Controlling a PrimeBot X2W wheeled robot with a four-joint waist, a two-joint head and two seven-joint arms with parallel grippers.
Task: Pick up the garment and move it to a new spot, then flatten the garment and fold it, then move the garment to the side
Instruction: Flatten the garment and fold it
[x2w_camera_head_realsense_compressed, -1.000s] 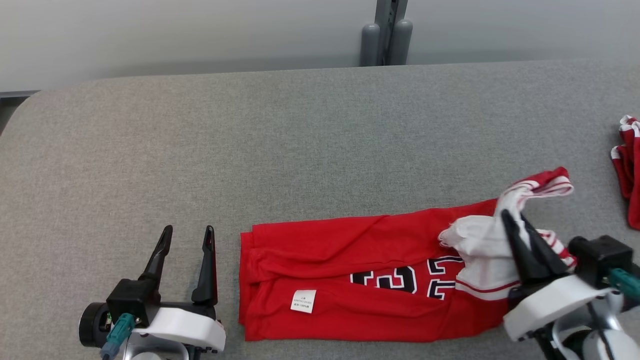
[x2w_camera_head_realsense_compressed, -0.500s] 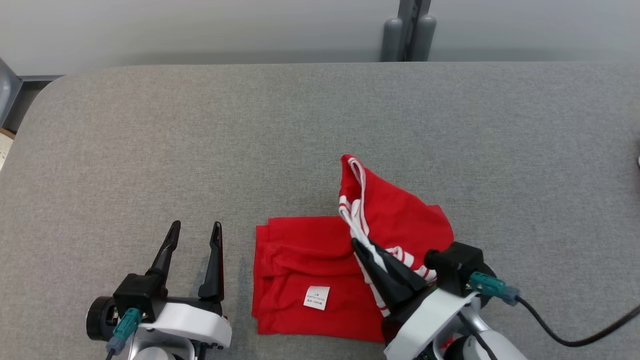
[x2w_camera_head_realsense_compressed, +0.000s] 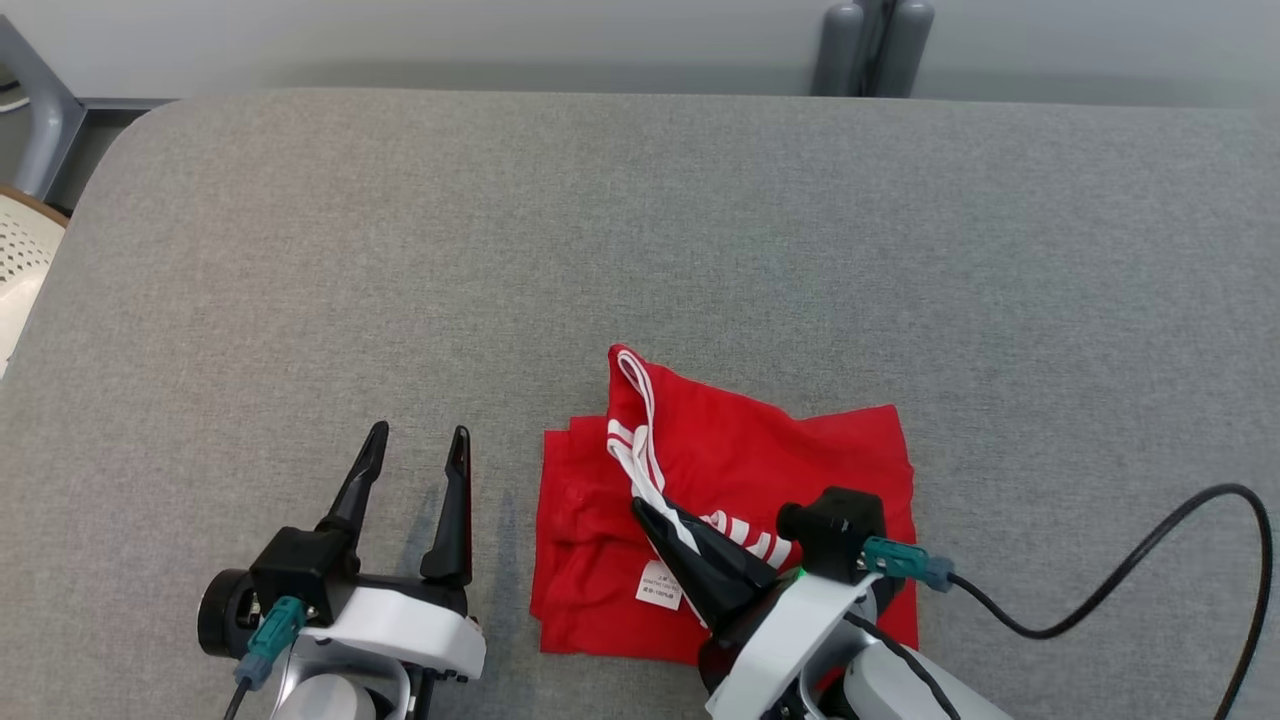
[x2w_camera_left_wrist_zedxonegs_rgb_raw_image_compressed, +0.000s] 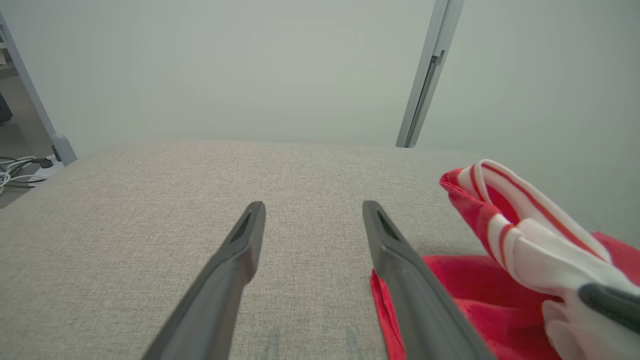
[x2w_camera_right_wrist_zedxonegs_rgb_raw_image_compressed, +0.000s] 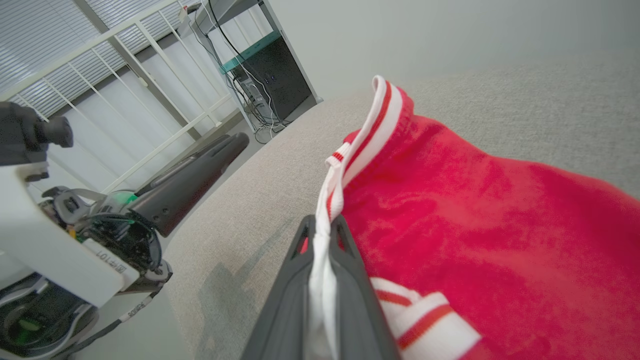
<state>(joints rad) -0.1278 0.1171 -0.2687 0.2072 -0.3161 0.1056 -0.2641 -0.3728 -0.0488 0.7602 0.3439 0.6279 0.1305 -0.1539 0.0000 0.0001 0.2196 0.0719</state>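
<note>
The garment (x2w_camera_head_realsense_compressed: 740, 460), a red jersey with white-and-red striped trim, lies doubled over on the grey table, its small white label (x2w_camera_head_realsense_compressed: 660, 585) facing up. My right gripper (x2w_camera_head_realsense_compressed: 640, 508) is shut on the striped trim and holds that edge just above the lower layer. In the right wrist view the white trim runs between the closed fingertips (x2w_camera_right_wrist_zedxonegs_rgb_raw_image_compressed: 322, 225), with the red cloth (x2w_camera_right_wrist_zedxonegs_rgb_raw_image_compressed: 465, 210) spread to the right. My left gripper (x2w_camera_head_realsense_compressed: 418, 432) stands open just left of the jersey, empty. In the left wrist view its fingers (x2w_camera_left_wrist_zedxonegs_rgb_raw_image_compressed: 314, 206) frame bare table, with the garment (x2w_camera_left_wrist_zedxonegs_rgb_raw_image_compressed: 450, 285) beside the right finger.
The grey padded table (x2w_camera_head_realsense_compressed: 600, 220) stretches wide behind and to both sides. A black cable (x2w_camera_head_realsense_compressed: 1110, 610) loops over it at the lower right. A pale perforated basket (x2w_camera_head_realsense_compressed: 22, 255) sits off the left edge. A grey post (x2w_camera_head_realsense_compressed: 872, 45) stands behind the far edge.
The camera has swung. My right gripper has carried the jersey's right end up and over to the left, laying it on the left half. The left gripper stays open and still.
</note>
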